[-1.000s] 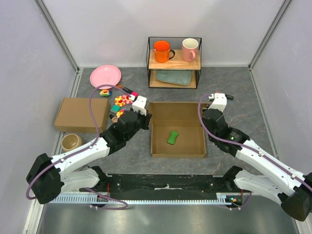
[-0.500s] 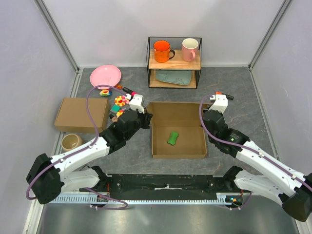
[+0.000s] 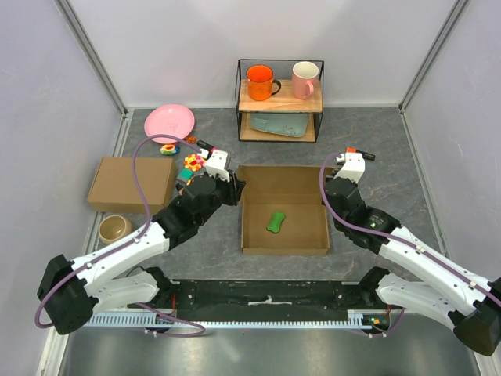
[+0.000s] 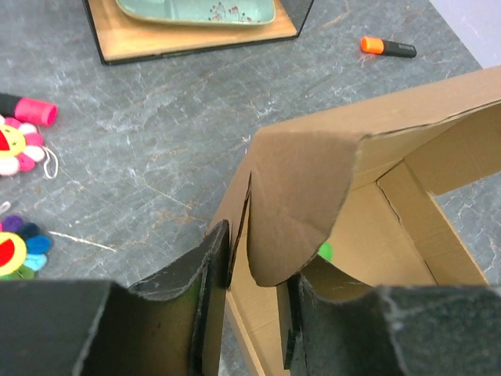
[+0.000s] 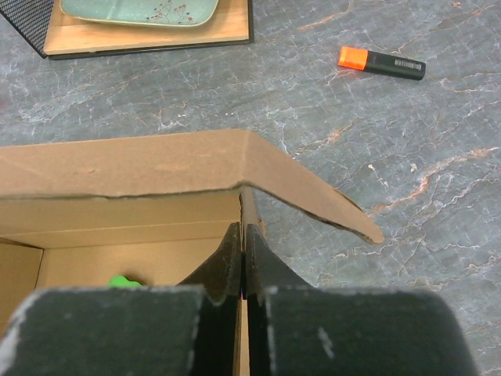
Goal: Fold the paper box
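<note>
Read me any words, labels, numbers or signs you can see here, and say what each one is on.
No text here can be read.
On the black marker with orange cap: a strip of pale print on its barrel, too small and blurred to read.
On the paper box: plain, no print shows.

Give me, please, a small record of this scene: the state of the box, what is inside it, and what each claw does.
paper box: walls raised, top open
inside: green bone-shaped object lying on the box floor
left claw: open, jaws on either side of the far-left corner flap
right claw: shut on the box's right wall, near the far-right corner
nearby: closed cardboard box to the left; orange highlighter on the table beyond the box
</note>
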Robot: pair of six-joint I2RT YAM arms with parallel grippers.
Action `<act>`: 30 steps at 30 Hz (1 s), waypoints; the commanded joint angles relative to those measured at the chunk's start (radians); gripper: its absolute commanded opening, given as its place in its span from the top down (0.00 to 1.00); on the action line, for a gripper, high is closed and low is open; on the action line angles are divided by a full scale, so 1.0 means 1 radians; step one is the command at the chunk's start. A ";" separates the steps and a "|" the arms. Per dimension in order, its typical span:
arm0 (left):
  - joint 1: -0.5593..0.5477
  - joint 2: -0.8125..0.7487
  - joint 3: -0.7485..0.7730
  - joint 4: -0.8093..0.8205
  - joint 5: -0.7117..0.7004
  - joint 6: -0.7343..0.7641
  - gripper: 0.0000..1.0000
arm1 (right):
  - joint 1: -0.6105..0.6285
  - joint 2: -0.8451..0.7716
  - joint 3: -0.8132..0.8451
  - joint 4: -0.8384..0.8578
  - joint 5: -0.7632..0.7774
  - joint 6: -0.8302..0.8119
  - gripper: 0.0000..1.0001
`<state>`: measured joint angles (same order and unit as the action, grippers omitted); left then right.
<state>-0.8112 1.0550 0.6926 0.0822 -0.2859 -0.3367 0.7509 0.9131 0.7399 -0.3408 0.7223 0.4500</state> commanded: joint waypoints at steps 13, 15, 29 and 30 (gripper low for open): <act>-0.020 0.049 0.104 -0.004 0.080 0.096 0.85 | 0.018 0.018 0.024 -0.033 -0.046 0.036 1.00; -0.028 0.056 0.104 -0.002 0.086 0.081 0.86 | 0.022 0.020 0.026 -0.038 -0.047 0.036 1.00; -0.074 0.083 0.090 -0.012 0.054 -0.024 0.90 | 0.050 0.006 0.009 -0.056 -0.041 0.078 1.00; -0.074 0.079 0.091 -0.016 0.053 -0.033 0.90 | 0.054 0.003 0.007 -0.059 -0.040 0.082 1.00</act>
<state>-0.8410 1.1244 0.7773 0.0845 -0.3222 -0.2661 0.7723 0.9184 0.7414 -0.3626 0.7689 0.4904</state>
